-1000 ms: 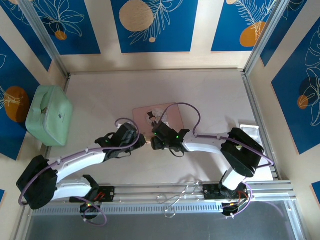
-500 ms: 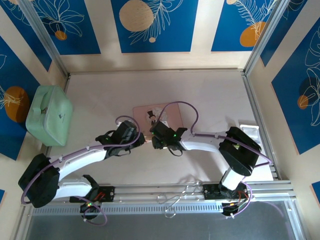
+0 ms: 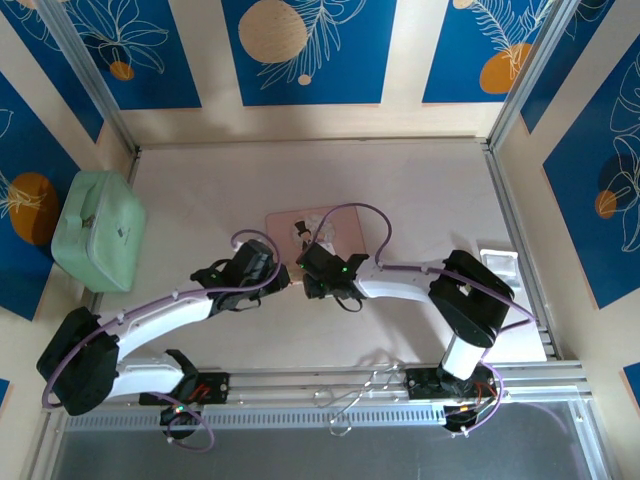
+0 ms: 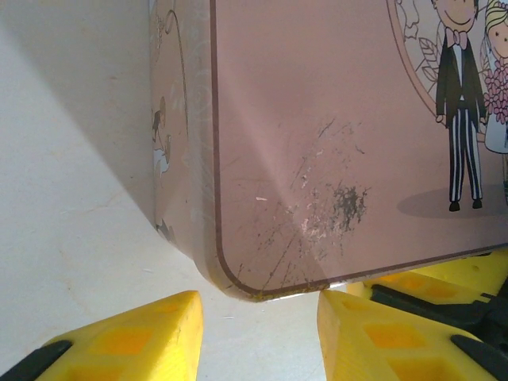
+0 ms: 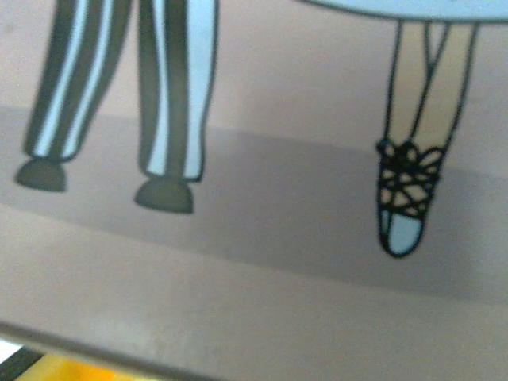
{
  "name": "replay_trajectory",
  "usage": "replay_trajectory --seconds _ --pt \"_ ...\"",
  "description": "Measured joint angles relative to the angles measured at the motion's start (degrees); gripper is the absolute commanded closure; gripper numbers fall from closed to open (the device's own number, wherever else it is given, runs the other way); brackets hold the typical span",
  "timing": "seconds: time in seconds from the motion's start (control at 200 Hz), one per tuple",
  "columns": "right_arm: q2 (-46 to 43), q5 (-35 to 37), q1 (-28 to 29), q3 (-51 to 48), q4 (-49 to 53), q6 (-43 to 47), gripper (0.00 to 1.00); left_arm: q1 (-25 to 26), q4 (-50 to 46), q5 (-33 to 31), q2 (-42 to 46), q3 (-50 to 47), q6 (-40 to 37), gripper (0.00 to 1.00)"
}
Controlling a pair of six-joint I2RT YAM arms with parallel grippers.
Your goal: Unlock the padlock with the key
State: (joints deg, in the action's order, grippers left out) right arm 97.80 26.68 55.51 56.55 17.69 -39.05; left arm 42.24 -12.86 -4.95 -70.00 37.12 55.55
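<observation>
The pink picture box (image 3: 283, 225) lies mid-table with a drawn wedding couple on its lid (image 4: 333, 103). My left gripper (image 3: 287, 282) is at the box's near left corner. Its yellow fingertips (image 4: 258, 317) stand open with bare table between them and the scuffed corner just beyond. My right gripper (image 3: 310, 275) is pressed low against the box's near edge. Its camera is tight on the lid (image 5: 262, 238), with a yellow sliver below the edge, so its jaws are hidden. One yellow finger (image 4: 429, 286) of it pokes out beside the box. The padlock and the key are hidden.
A mint-green case (image 3: 98, 230) sits at the left wall. A small clear tray (image 3: 498, 258) lies at the right edge. Bent wire hooks (image 3: 360, 395) rest on the front rail. Open tabletop (image 3: 300, 170) lies behind the box.
The right arm has crept a little left and closer to the box's near edge. The left gripper edged up towards the box corner, then stayed put.
</observation>
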Motion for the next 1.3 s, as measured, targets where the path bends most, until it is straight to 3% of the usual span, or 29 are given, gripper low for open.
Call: replay_trajectory --seconds 0.445,0.775,1.035,1.301 --pt "0.0 0.3 0.0 1.1 2.2 -1.2 0.79 -0.9 0.0 0.0 0.0 0.1 -0.6 0.56" --pt "0.0 -1.2 0.0 2.2 4.7 -1.4 0.87 -1.1 3.4 0.9 5.1 -3.3 1.9 0.55" --pt "-0.2 -4.6 0.0 2.1 3.9 -1.5 0.93 1.5 5.2 0.9 12.0 -9.0 6.2 0.54" --pt "-0.7 -8.6 -0.1 1.9 3.8 -1.6 1.00 4.6 8.6 0.9 13.3 -12.2 9.4 0.51"
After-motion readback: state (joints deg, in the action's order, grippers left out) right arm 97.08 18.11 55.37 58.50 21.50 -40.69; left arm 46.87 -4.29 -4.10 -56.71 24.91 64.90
